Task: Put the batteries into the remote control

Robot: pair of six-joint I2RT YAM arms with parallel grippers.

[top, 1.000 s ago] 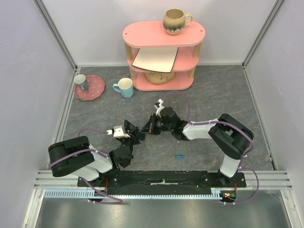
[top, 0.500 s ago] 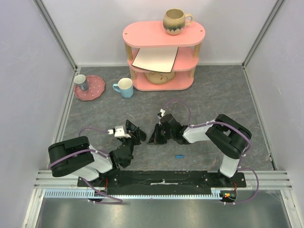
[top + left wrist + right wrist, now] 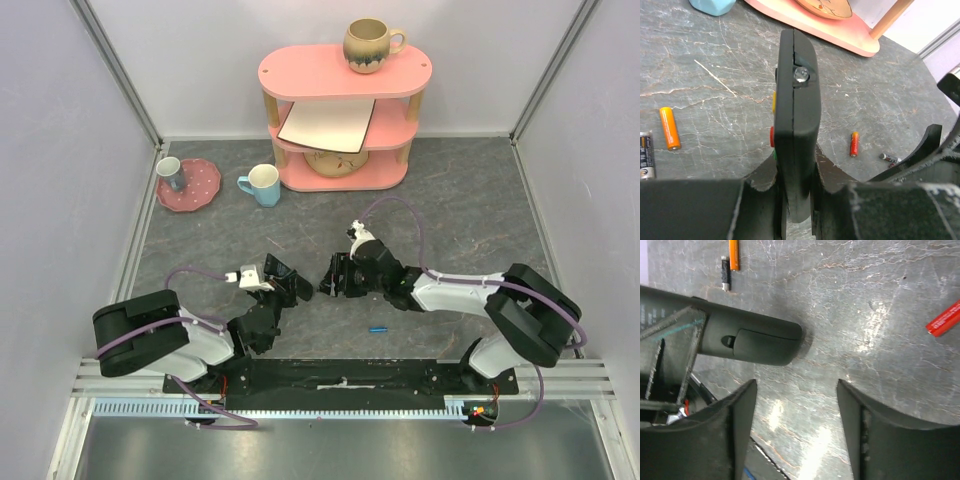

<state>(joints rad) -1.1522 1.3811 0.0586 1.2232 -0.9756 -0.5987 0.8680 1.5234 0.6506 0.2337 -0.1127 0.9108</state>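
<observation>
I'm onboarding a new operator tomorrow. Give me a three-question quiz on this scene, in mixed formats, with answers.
1. True or false: the right gripper is clamped on a pencil.
2. Which one holds the remote control? A) left gripper B) right gripper C) neither
3. In the top view, what colour is the one clearly visible battery?
Key: 1 false, its jaws stand open and empty. 2 A. 3 blue.
</observation>
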